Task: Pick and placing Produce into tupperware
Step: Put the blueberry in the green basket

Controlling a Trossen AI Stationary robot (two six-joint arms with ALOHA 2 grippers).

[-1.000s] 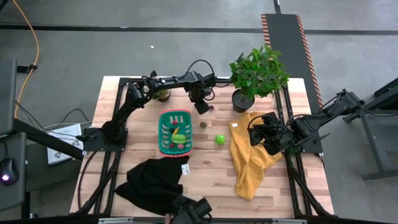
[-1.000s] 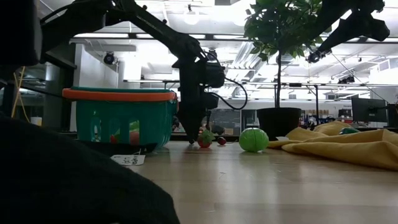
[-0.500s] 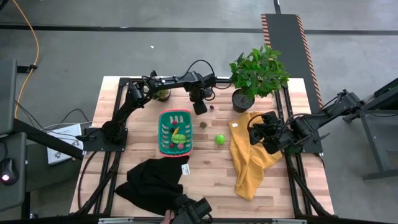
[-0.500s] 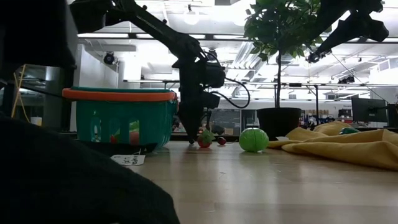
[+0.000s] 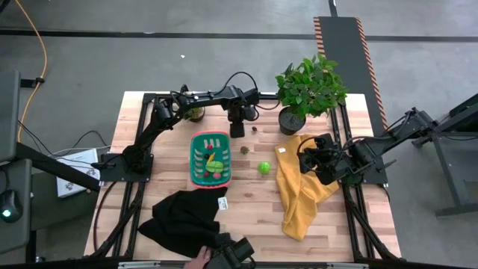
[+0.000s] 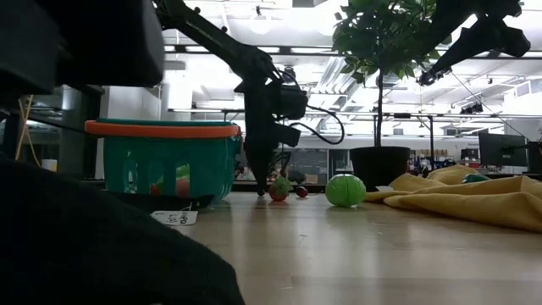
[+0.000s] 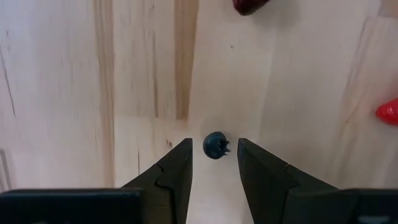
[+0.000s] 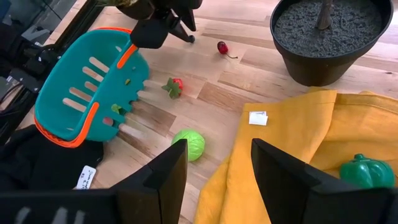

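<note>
From above, the teal basket (image 5: 210, 158) sits mid-table holding several small produce pieces, yellow, green and red among them. The left gripper (image 5: 237, 131) hangs just beyond the basket's far end. A strawberry (image 5: 244, 150) and a green ball (image 5: 264, 168) lie on bare wood beside the basket; a yellow cloth (image 5: 302, 196) and a potted plant (image 5: 308, 91) are farther right, a black cloth (image 5: 183, 217) nearer the front. The right gripper (image 5: 308, 160) waits over the yellow cloth.

At table height, the left gripper (image 6: 258, 182) reaches down to the wood just beside the basket (image 6: 165, 161), with the strawberry (image 6: 279, 190) and green ball (image 6: 345, 191) to its right.

The left wrist camera shows its fingers (image 7: 177, 171) parted, a tiny dark berry (image 7: 215, 145) lying between their tips, ungripped.

The right wrist camera shows its own fingers (image 8: 168, 171) apart and empty, a green pepper (image 8: 365, 172) on the cloth, a cherry (image 8: 222, 47) near the pot.
</note>
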